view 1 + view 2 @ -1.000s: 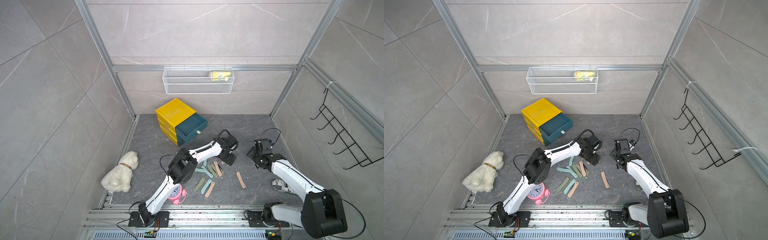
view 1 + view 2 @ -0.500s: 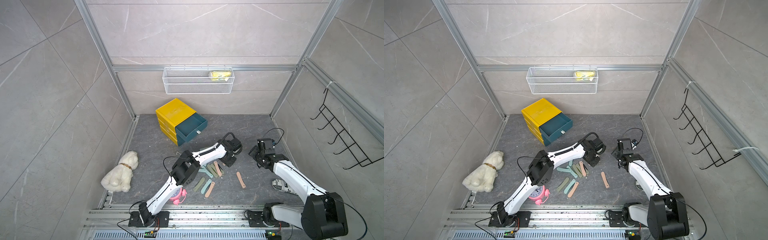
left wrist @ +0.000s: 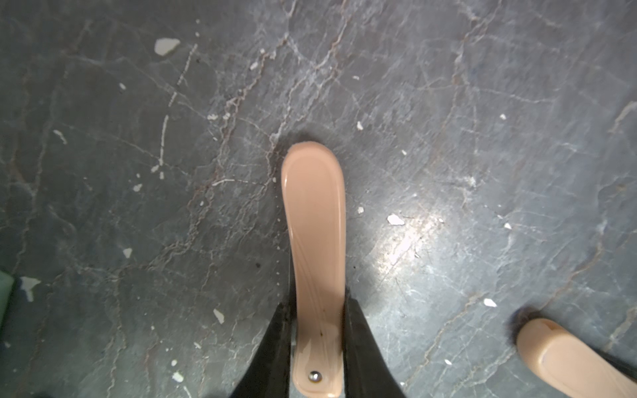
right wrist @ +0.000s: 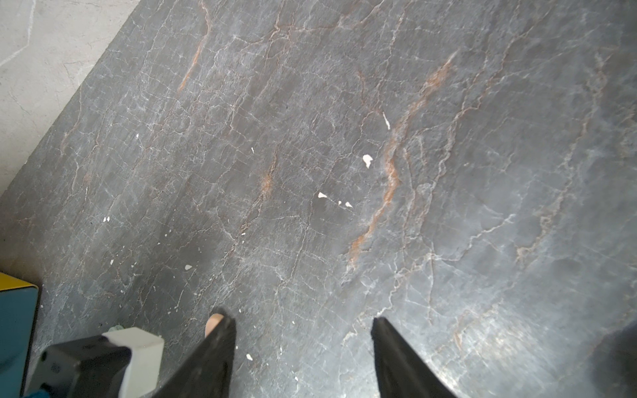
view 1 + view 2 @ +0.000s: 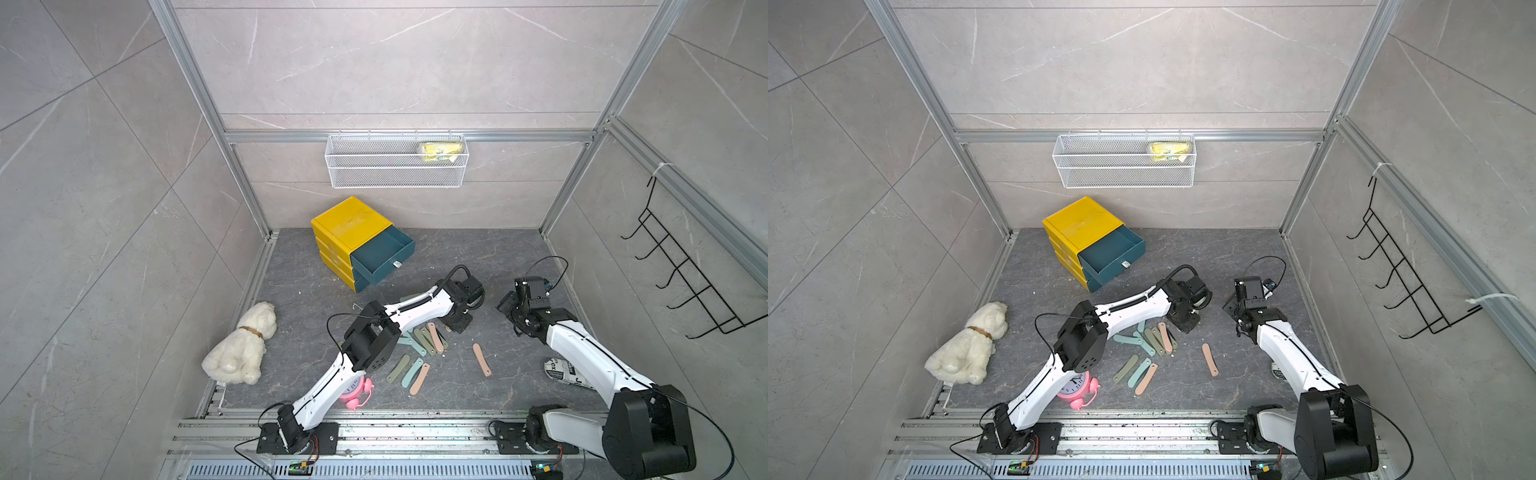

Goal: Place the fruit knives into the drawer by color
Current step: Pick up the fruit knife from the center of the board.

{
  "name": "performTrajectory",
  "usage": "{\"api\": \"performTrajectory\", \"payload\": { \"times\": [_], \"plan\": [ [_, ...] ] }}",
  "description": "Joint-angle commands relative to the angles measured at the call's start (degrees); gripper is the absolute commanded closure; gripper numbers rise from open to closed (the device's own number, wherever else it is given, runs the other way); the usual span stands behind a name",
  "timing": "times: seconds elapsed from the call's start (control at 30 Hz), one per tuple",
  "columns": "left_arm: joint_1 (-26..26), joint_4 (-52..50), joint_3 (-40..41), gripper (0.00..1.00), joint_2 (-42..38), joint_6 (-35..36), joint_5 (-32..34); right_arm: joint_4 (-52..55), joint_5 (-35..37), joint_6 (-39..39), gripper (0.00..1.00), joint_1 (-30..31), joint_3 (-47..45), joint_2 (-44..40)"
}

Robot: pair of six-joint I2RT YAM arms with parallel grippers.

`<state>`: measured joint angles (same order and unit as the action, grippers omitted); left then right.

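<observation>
My left gripper is shut on the riveted end of a peach-pink fruit knife that lies on the dark stone floor. In both top views this gripper sits at the right edge of a pile of green, teal and pink knives. A lone pink knife lies to its right, and three more knives lie nearer the front. The yellow cabinet's teal drawer stands pulled out at the back. My right gripper hovers open over bare floor.
A white plush dog lies at the left. A pink alarm clock sits under the left arm. A printed roll lies beside the right arm. A wire basket and a black hook rack hang on the walls.
The left gripper has gone from open to shut on the pink knife after moving a little to the right. The right gripper has barely shifted and stays open.
</observation>
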<state>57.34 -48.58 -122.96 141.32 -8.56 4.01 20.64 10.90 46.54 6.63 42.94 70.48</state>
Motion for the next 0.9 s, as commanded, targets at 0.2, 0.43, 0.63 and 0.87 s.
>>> {"api": "performTrajectory", "payload": {
  "times": [0.2, 0.43, 0.63, 0.87],
  "plan": [
    [-0.4, 3.3, 4.9, 1.00, -4.7, -1.3, 2.7, -1.2, -0.7, -0.1, 0.35, -0.1, -0.7, -0.4],
    [-0.4, 8.5, 9.8, 1.00, -11.8, -1.9, 5.7, -1.4, -0.9, -0.1, 0.35, -0.2, -0.8, -0.3],
    [-0.4, 12.2, 15.1, 1.00, -19.0, -2.3, 7.3, -1.7, -1.1, -0.1, 0.35, -0.2, -0.8, 0.1],
    [-0.4, 14.6, 20.6, 1.00, -28.5, -2.6, 11.4, -2.2, -1.7, 0.0, 0.36, -0.2, -0.8, 0.3]
  ]
}}
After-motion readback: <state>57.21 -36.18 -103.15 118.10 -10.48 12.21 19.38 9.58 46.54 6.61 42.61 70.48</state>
